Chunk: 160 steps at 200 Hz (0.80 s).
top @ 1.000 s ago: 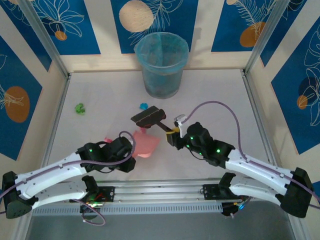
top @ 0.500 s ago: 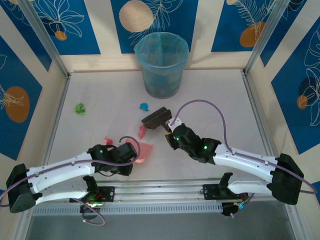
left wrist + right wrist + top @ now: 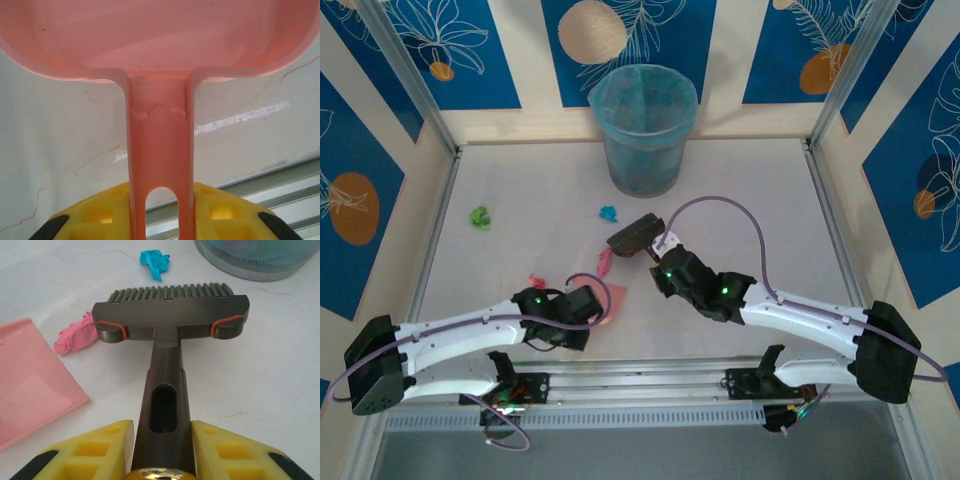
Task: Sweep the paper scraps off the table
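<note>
Paper scrap (image 3: 76, 339) unmoved | right fingers (image 3: 107, 440) grip brush (image 3: 170, 315), lowered | left fingers (image 3: 100, 212) grip dustpan (image 3: 160, 40), withdrawn

A robotics lab test cell is showing itself here.

2 white robot arms (image 3: 470, 330) are sitting bolted to metal rails (image 3: 640, 385) at the near edge of a white table (image 3: 760, 190), purple cables (image 3: 720, 200) are looping from them, bare aluminium posts (image 3: 410, 78) are framing the table, and printed blue panels (image 3: 670, 30) are closing it on 3 sides like a built enclosure.

dustpan (image 3: 157, 75) cropped, bin (image 3: 260, 257) cropped, paper scraps (image 3: 479, 215) tiny
</note>
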Each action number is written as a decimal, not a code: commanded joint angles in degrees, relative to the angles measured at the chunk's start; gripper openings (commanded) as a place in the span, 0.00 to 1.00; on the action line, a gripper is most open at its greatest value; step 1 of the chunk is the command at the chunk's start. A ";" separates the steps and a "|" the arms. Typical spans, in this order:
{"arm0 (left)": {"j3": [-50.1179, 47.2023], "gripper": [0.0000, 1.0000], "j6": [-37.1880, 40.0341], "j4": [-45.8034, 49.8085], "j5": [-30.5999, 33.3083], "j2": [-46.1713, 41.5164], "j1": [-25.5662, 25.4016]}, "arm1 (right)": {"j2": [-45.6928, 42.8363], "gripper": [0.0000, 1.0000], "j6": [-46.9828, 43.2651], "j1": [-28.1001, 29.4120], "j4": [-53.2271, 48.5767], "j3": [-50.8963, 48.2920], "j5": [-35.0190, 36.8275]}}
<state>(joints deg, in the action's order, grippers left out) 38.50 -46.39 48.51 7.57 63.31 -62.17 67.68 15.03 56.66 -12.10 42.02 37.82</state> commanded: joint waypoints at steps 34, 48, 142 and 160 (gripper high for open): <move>-1.19 0.00 1.30 -0.78 1.90 1.86 -0.49 | 4.86 0.00 -0.17 1.11 -0.47 4.69 -1.67; -1.62 0.00 1.30 -1.09 2.66 2.25 -0.36 | 5.35 0.00 -0.34 1.62 -3.33 6.45 -1.10; -2.37 0.00 2.63 -3.25 5.26 3.60 0.47 | 4.62 0.00 -1.63 7.79 -26.89 16.81 -4.42; -2.62 0.00 2.96 -3.40 5.21 3.58 0.64 | 5.36 0.00 -0.28 10.63 -32.21 18.46 -1.49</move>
<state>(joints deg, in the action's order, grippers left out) 36.99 -44.47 44.31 11.64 66.59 -62.00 72.84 14.44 64.01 -34.79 57.52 34.50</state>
